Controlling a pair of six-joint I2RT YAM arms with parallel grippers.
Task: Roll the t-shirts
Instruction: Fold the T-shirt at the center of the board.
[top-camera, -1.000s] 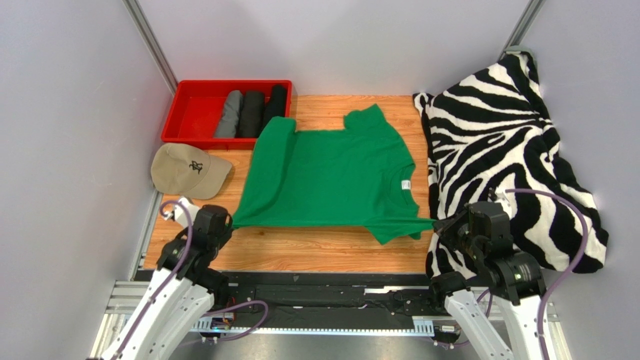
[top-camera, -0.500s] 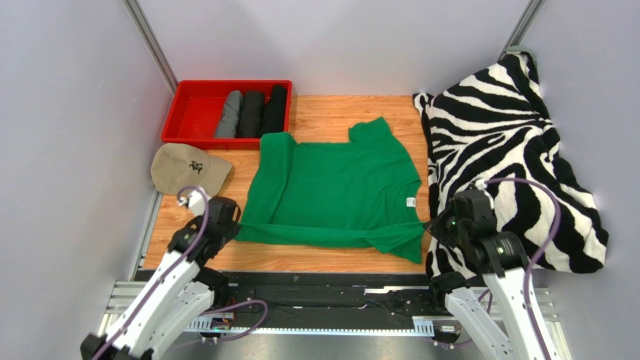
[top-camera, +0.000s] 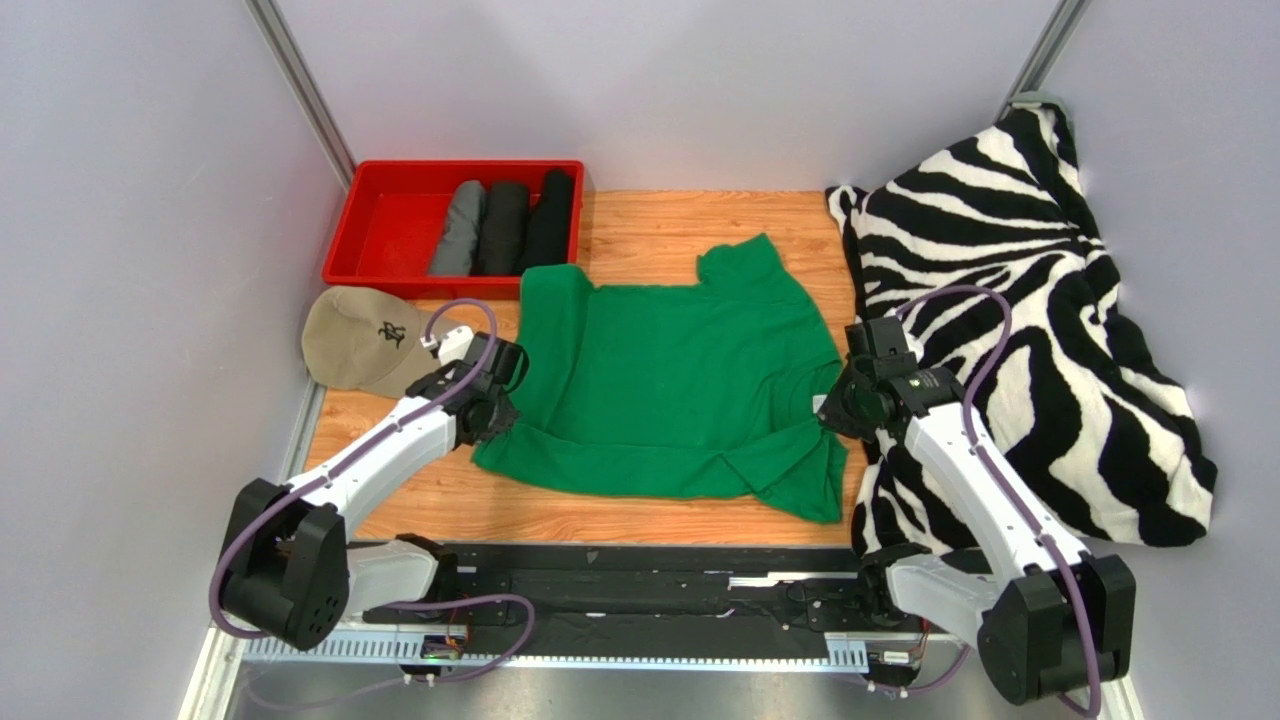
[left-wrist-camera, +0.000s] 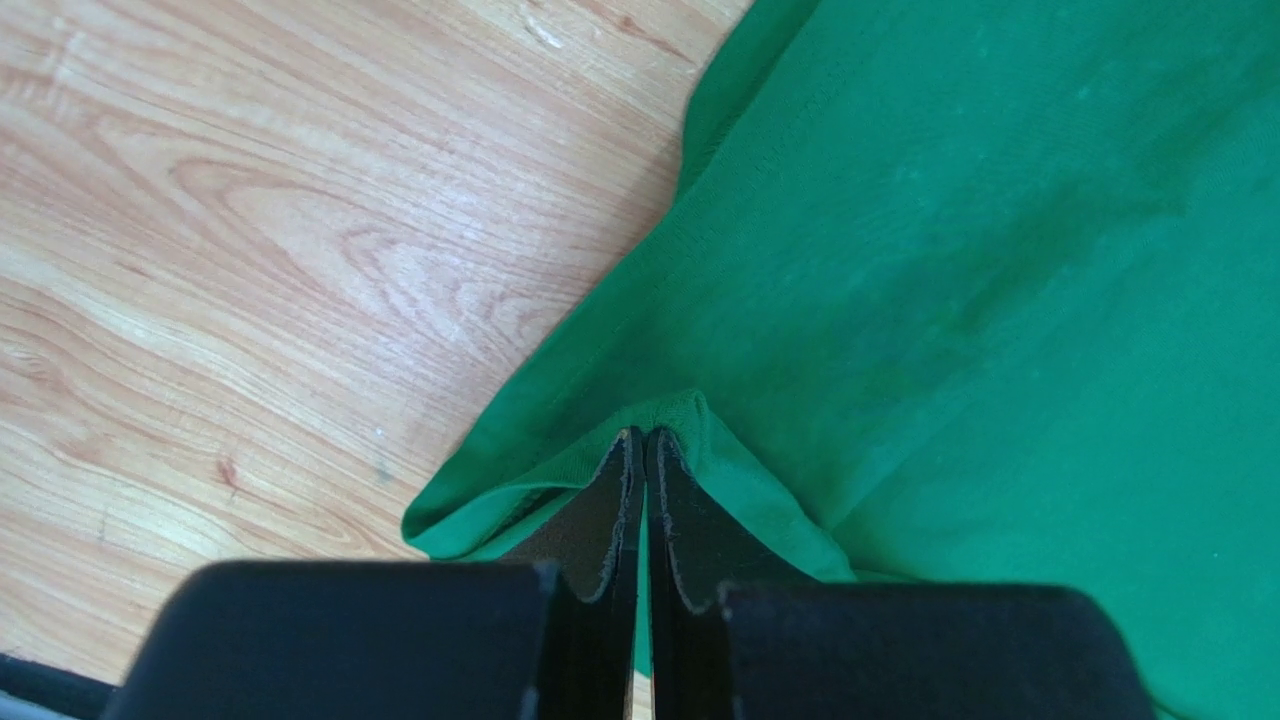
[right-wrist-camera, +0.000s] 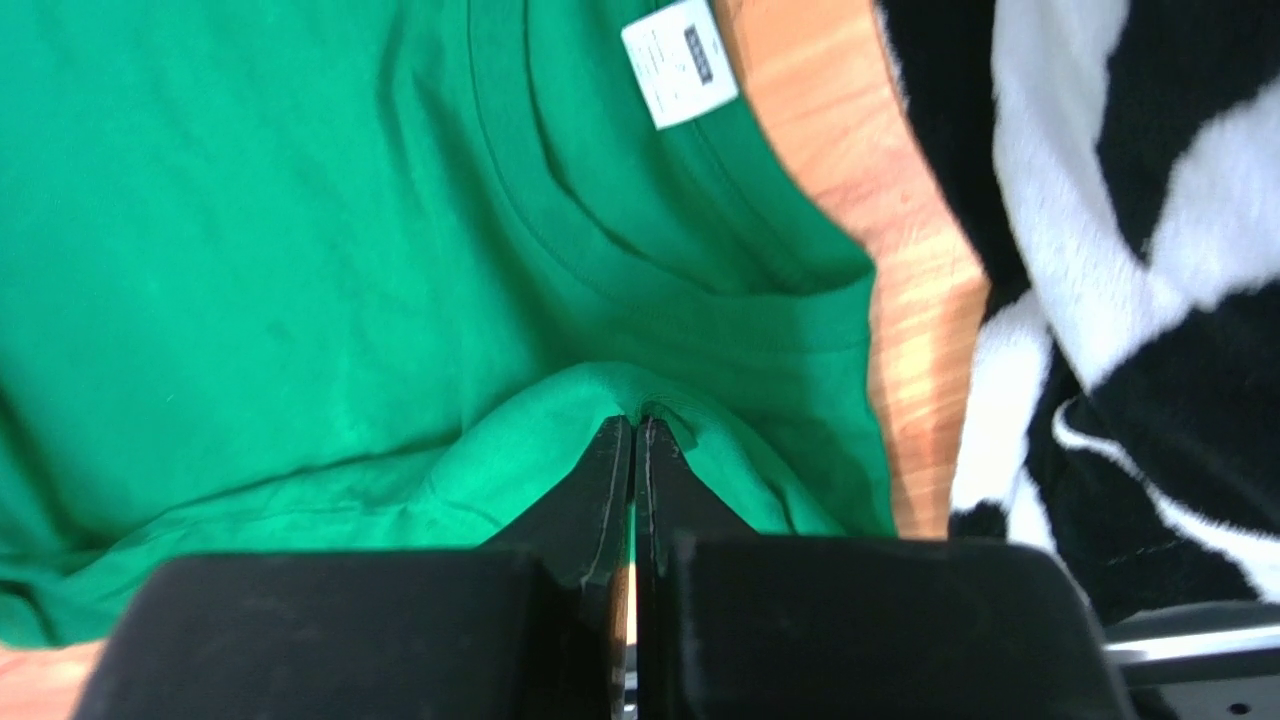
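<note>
green t-shirt (top-camera: 676, 383): spread on desk (top-camera: 631, 518), near edge pinched up | left fingers (left-wrist-camera: 622, 503): clenched on its hem fold | right fingers (right-wrist-camera: 613, 477): clenched on a fold below the collar | white label (right-wrist-camera: 681, 63): print too small to read (cap (top-camera: 368, 338) logo likewise) | rolled t-shirts (top-camera: 504, 225), one grey, two black: in red bin (top-camera: 394, 225)

We stretch both arms out low. Our left gripper (left-wrist-camera: 643, 450) and right gripper (right-wrist-camera: 633, 435) each pinch the green t-shirt (top-camera: 676, 375).
</note>
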